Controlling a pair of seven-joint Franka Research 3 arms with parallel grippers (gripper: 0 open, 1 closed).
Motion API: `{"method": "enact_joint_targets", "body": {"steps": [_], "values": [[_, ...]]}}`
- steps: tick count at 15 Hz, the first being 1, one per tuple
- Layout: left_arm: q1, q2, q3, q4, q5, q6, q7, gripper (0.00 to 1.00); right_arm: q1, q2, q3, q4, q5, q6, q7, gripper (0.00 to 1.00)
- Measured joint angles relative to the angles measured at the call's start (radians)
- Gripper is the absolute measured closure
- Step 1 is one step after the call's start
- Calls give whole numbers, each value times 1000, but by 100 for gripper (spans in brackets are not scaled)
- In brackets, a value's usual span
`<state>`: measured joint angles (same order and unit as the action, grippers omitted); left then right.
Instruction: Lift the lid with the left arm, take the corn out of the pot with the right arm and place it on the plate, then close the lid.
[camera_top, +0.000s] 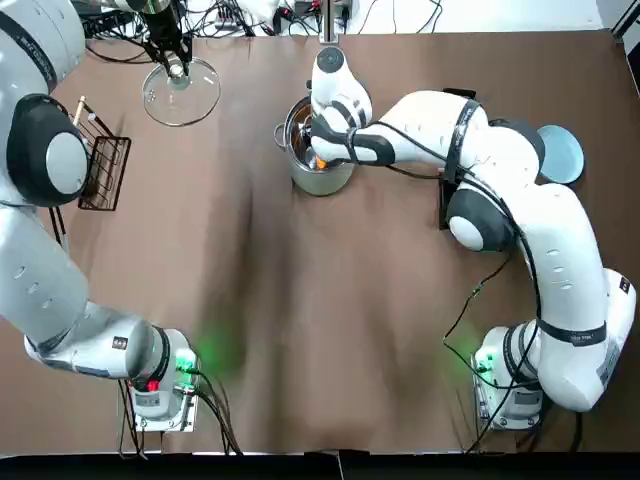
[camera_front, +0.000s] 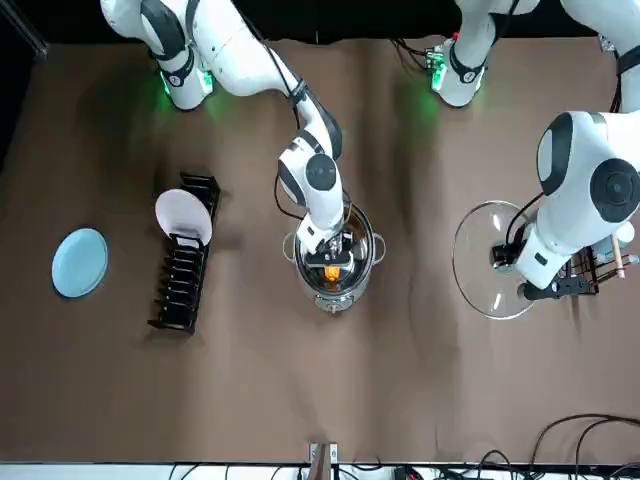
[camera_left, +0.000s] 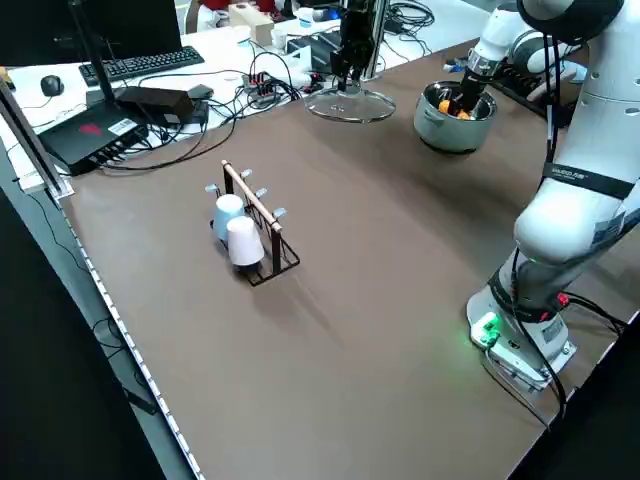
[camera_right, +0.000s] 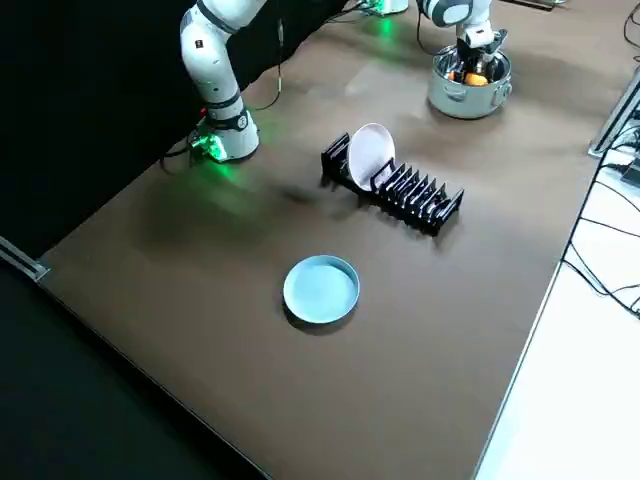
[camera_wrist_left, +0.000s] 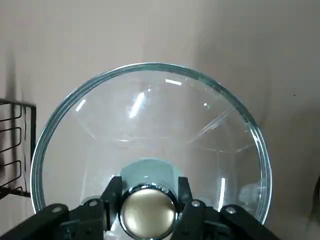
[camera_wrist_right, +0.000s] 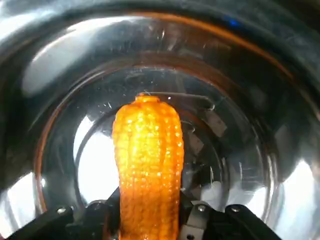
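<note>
One corn (camera_wrist_right: 147, 155) in one pot (camera_top: 322, 183) – right pincer (camera_wrist_right: 150, 212) clamped on it. Left pincer (camera_wrist_left: 148, 207) grips the one lid (camera_wrist_left: 150, 115) by its knob – one blue plate (camera_right: 320, 289) well apart.

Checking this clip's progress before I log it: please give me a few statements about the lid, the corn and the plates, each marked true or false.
1. The glass lid is off the pot, with the left gripper clamped on its knob. True.
2. The corn already lies on the blue plate. False: it is inside the pot, between the jaws of the right gripper, and the blue plate is bare.
3. The right gripper reaches down into the pot. True.
4. The dish rack holds no plates. False: one white plate stands in it.
</note>
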<state>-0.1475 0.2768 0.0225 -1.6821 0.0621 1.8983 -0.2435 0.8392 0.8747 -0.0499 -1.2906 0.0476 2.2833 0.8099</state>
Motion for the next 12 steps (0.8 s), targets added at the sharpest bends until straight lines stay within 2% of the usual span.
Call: {"method": "enact_joint_targets", "body": {"steps": [3,8,10,12], "values": [[0,0,0,-22,0,17,4,50,-2,-22,0,19,0,-60,0,63],[-4,-16,-2,-105,0,130,4,50,-6,-80,0,24,0,-109,0,63],[-4,-27,-2,-126,0,144,4,50,-7,-99,0,25,1,-116,0,63],[-6,-34,-2,-136,0,144,4,50,-14,-128,-2,27,1,-171,0,63]]}}
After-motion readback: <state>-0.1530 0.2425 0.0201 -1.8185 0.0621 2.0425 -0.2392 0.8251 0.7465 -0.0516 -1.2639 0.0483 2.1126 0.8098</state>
